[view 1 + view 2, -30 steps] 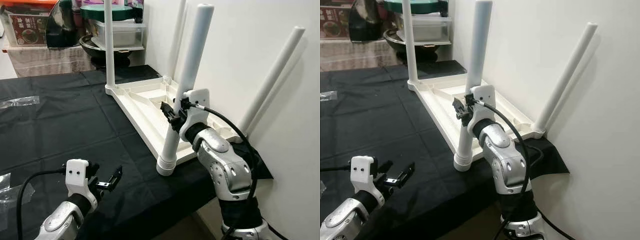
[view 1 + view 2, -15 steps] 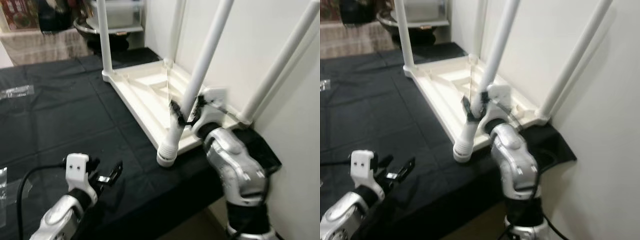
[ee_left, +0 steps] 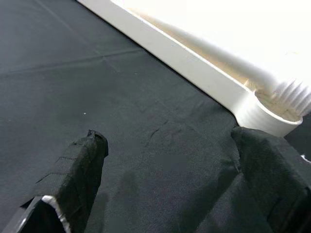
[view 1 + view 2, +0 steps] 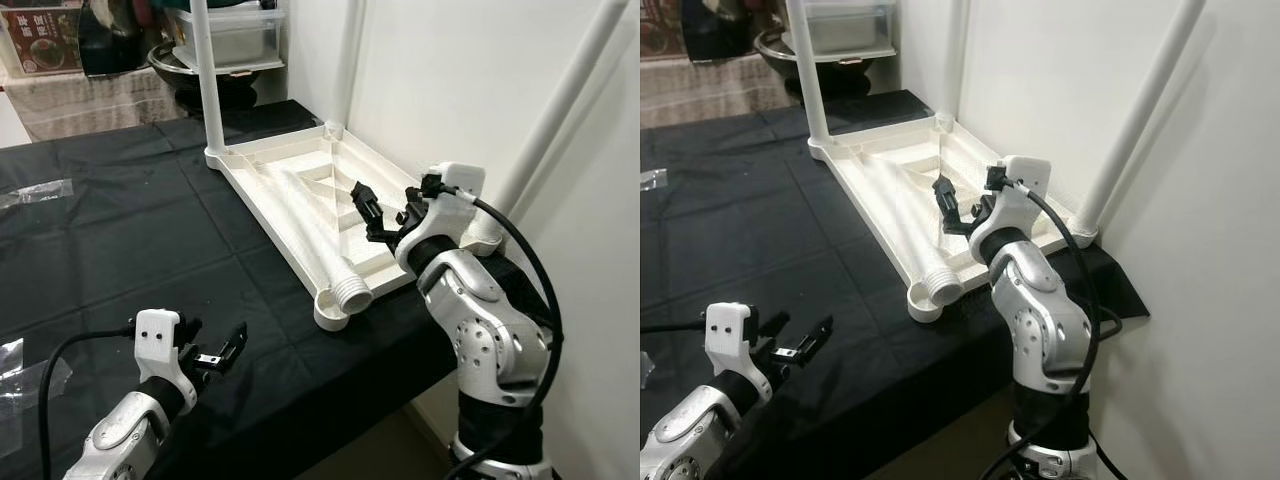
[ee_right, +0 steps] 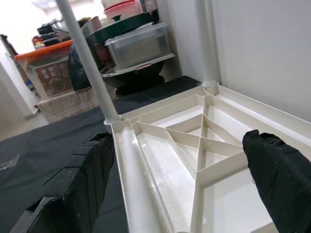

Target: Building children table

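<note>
Loose leg [image 4: 318, 222] lies (flat) on tabletop [image 4: 262, 172] below the released right gripper [image 4: 385, 214].

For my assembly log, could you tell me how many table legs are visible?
4: three upright at the far-left, far-right and near-right corners; one loose leg lying on the tabletop.

My head cameras look down across the table [image 4: 120, 230]; both wrist cameras sit close, sharing the upturned tabletop [image 5: 160, 145].

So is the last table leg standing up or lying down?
Lying down. The loose leg rests flat inside the upturned tabletop, threaded end beside the empty corner socket.
</note>
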`<state>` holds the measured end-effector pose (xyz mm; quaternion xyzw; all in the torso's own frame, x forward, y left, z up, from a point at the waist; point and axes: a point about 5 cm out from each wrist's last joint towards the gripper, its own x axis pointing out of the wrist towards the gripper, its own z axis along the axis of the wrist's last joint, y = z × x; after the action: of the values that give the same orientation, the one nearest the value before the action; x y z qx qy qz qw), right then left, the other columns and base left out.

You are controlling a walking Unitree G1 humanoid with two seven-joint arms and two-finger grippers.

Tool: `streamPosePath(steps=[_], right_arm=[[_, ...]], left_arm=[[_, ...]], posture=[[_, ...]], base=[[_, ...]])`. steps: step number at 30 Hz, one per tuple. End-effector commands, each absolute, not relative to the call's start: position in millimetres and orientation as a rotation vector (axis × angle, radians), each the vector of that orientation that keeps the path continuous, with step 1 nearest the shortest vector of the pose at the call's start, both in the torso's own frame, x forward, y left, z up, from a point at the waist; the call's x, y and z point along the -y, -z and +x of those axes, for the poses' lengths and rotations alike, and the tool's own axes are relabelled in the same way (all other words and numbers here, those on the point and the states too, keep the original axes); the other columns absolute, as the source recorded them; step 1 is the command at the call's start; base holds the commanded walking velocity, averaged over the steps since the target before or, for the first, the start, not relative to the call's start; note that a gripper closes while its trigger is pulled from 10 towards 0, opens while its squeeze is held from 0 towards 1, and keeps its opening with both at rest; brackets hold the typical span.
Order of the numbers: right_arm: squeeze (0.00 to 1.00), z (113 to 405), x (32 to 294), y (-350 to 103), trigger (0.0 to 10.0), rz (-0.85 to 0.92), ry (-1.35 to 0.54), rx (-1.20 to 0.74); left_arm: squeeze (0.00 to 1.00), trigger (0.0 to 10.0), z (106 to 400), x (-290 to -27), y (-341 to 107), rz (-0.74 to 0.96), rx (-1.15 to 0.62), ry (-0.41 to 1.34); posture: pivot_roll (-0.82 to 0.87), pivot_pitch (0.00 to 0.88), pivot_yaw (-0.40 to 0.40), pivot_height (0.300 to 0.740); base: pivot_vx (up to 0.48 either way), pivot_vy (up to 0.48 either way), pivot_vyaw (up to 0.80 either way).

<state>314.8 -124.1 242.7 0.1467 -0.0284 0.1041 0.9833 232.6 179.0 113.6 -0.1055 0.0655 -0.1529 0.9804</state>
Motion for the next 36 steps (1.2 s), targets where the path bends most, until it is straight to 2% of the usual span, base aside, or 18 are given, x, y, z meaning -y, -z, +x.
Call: streamPosePath(steps=[1, 7, 8, 9, 10, 15, 17, 19, 20, 28, 31, 36], right_arm=[[1.00, 318, 124, -239, 10.0, 0.312, -0.212, 0.030], [1.00, 320, 116, -231, 10.0, 0.299, -0.246, -0.027], [0.92, 321, 114, -231, 10.0, 0.282, -0.259, -0.032], [0.92, 321, 114, -231, 10.0, 0.282, -0.259, -0.032], [0.00, 322, 109, -233, 10.0, 0.235, -0.309, -0.025], [0.00, 328, 97, -237, 10.0, 0.123, -0.456, -0.032], [0.00, 340, 89, -235, 10.0, 0.054, -0.555, -0.116], [0.00, 344, 88, -233, 10.0, 0.038, -0.577, -0.152], [0.00, 349, 88, -225, 10.0, 0.013, -0.593, -0.233], [0.00, 364, 113, -187, 10.0, -0.059, -0.520, -0.495], [0.00, 364, 125, -168, 10.0, -0.054, -0.482, -0.610], [0.00, 360, 132, -152, 10.0, -0.060, -0.461, -0.684]], left_arm=[[0.00, 10.0, 232, -182, -113, -0.196, -0.135, 0.298], [0.00, 10.0, 234, -183, -114, -0.192, -0.123, 0.287], [0.00, 10.0, 234, -183, -114, -0.191, -0.123, 0.286], [0.00, 10.0, 234, -183, -114, -0.191, -0.123, 0.286], [0.00, 10.0, 234, -184, -114, -0.190, -0.121, 0.282], [0.00, 10.0, 234, -184, -114, -0.188, -0.119, 0.277], [0.00, 10.0, 235, -183, -114, -0.187, -0.117, 0.277], [0.00, 10.0, 236, -182, -114, -0.188, -0.116, 0.278], [0.00, 10.0, 236, -182, -114, -0.189, -0.115, 0.276], [0.00, 10.0, 232, -180, -112, -0.199, -0.115, 0.263], [0.00, 10.0, 231, -179, -110, -0.203, -0.118, 0.257], [0.00, 10.0, 231, -178, -109, -0.204, -0.120, 0.256]], posture=[[0.05, 0.000, -0.095, 0.740], [0.05, 0.000, -0.095, 0.740], [0.05, 0.000, -0.096, 0.740], [0.05, 0.000, -0.096, 0.740], [0.06, 0.000, -0.096, 0.740], [0.06, 0.000, -0.096, 0.740], [0.06, 0.000, -0.113, 0.740], [0.06, 0.000, -0.113, 0.740], [0.07, 0.000, -0.119, 0.740], [0.07, 0.000, -0.147, 0.740], [0.06, 0.000, -0.147, 0.740], [0.06, 0.000, -0.149, 0.740]], base=[[0.000, 0.000, 0.00], [0.000, 0.000, 0.00], [0.000, 0.000, 0.00], [0.000, 0.000, 0.00], [0.000, 0.000, 0.00], [0.000, 0.000, 0.00], [0.000, 0.000, 0.00], [0.000, 0.000, 0.00], [0.000, 0.000, 0.00], [0.000, 0.000, 0.00], [0.000, 0.000, 0.00], [0.000, 0.000, 0.00]])
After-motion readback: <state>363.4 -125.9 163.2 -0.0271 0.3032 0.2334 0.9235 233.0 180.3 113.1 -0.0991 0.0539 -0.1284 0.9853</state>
